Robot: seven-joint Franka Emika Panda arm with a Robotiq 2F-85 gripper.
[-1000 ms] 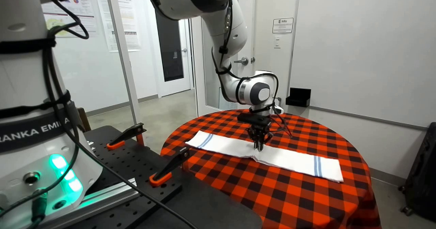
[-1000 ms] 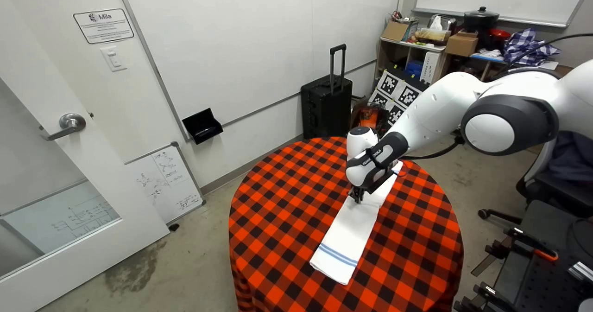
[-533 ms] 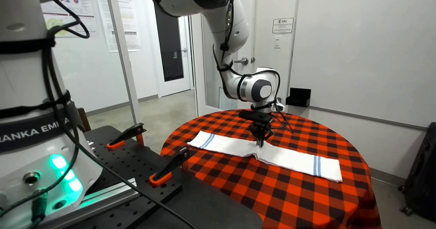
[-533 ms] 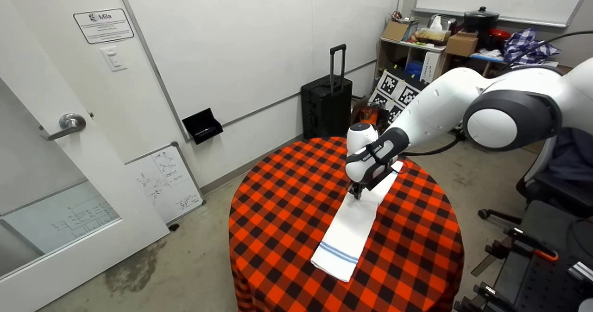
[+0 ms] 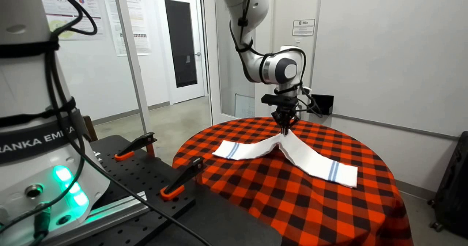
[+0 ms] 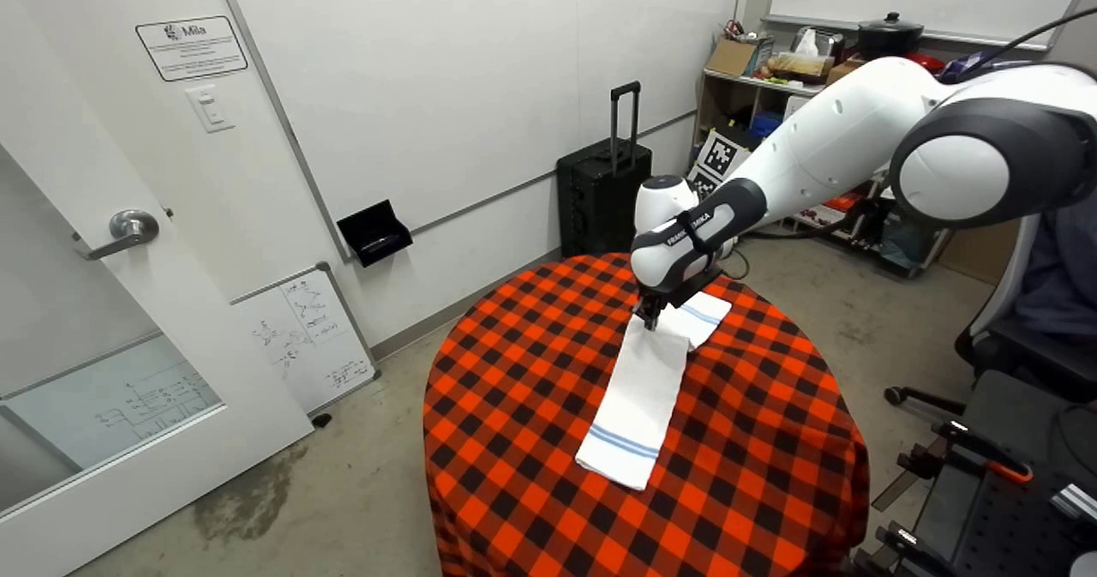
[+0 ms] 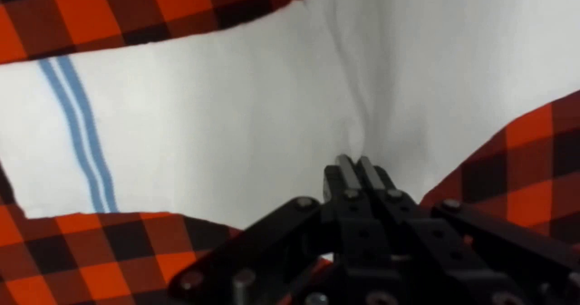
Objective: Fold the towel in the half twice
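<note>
The towel is a long narrow white strip with blue stripes near each end. It shows in both exterior views [image 5: 310, 160] [image 6: 634, 393] and in the wrist view [image 7: 226, 114]. My gripper is shut on the middle of the towel in both exterior views [image 5: 285, 132] [image 6: 649, 324]. The middle is raised into a peak, and both striped ends lie on the tablecloth. In the wrist view, the fingers [image 7: 355, 162] are nearly together, with a pinched fold of towel running from their tips. The cloth between the fingers is mostly hidden.
The red-and-black checkered tablecloth [image 5: 310, 216] covers the round table and is rumpled, seemingly pulled up under the towel's middle. Clamps [image 5: 182, 176] sit on the black mounting table [image 5: 226, 216] beside it. A black suitcase [image 6: 602, 200] stands behind the table.
The gripper has risen with the towel's middle, lifting it from nearly flat into a peak. The towel's ends have drawn inward, and the tablecloth has wrinkled.
</note>
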